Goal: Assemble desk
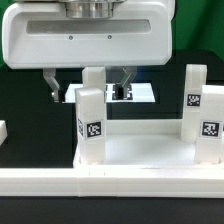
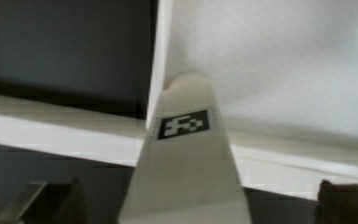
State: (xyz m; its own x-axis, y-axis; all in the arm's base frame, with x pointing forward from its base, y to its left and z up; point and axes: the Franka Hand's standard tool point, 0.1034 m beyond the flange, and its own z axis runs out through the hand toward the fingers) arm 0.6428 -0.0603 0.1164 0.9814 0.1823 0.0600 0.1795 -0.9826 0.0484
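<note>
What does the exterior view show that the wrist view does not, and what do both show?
Only the exterior view shows the robot's white gripper body and four upright white square tagged legs, such as one. Only the wrist view shows a single tagged leg close up between the dark fingertips. Both show the open gripper, tagged legs and the rim of the large white plastic tabletop.

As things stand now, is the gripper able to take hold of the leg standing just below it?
Probably yes. The gripper has its jaws open on either side of the upright leg, and nothing lies between them and it. The jaws do not touch it yet.
</note>
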